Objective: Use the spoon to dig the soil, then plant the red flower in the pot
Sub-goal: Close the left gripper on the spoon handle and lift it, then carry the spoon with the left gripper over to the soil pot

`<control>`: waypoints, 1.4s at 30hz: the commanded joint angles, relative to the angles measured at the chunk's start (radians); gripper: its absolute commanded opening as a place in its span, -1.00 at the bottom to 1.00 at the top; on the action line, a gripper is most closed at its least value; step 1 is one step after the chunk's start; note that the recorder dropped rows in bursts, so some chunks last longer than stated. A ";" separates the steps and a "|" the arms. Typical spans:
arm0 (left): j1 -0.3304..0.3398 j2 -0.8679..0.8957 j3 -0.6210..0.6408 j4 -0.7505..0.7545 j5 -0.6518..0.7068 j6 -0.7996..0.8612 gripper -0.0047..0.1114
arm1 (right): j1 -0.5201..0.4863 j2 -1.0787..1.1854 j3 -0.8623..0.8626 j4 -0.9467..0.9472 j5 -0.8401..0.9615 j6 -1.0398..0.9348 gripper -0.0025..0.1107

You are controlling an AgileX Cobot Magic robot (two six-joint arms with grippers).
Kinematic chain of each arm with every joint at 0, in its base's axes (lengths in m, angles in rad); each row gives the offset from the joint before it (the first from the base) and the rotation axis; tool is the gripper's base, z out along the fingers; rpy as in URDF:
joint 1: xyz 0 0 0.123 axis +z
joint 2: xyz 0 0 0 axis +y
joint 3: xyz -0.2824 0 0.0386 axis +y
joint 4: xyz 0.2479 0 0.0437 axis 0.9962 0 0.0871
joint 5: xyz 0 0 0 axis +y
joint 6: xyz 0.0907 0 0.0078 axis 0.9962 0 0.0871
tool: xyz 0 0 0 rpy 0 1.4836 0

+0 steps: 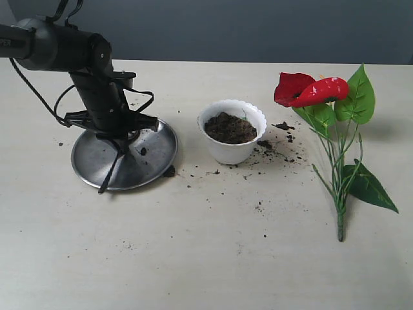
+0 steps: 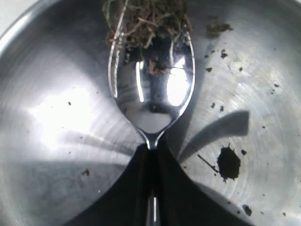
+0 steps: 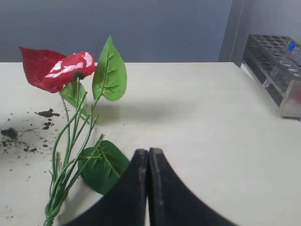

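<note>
Pinching spoon [image 2: 153, 89] handle in left gripper [image 2: 151, 162], bowl over steel plate [image 2: 56, 117]; holding right gripper [image 3: 148, 155] closed, empty.

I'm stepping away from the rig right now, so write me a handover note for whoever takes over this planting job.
The left pincer is shut on the handle of the spoon, over the steel plate; the spoon's tip is dirty.
The right pincer is shut and empty, near the red flower.
The pot stands upright, holding soil, with crumbs scattered around it.
The red flower lies flat on the table, unplanted.
Done: spoon gripped.
Left: dig the soil, plant the flower.
</note>
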 commanded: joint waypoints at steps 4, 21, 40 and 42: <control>-0.004 0.007 0.000 0.021 0.021 0.047 -0.91 | -0.004 -0.006 0.001 -0.002 -0.010 -0.001 -0.97; -0.004 -0.039 0.000 0.021 0.052 0.131 -0.91 | -0.004 -0.006 0.001 -0.002 -0.006 -0.001 -0.97; -0.027 -0.182 0.000 -0.100 0.095 0.185 -0.91 | -0.004 -0.006 0.001 -0.002 -0.010 -0.001 -0.97; -0.053 -0.203 0.000 -0.098 0.077 0.185 -0.91 | -0.004 -0.006 0.001 -0.002 -0.010 -0.001 -0.97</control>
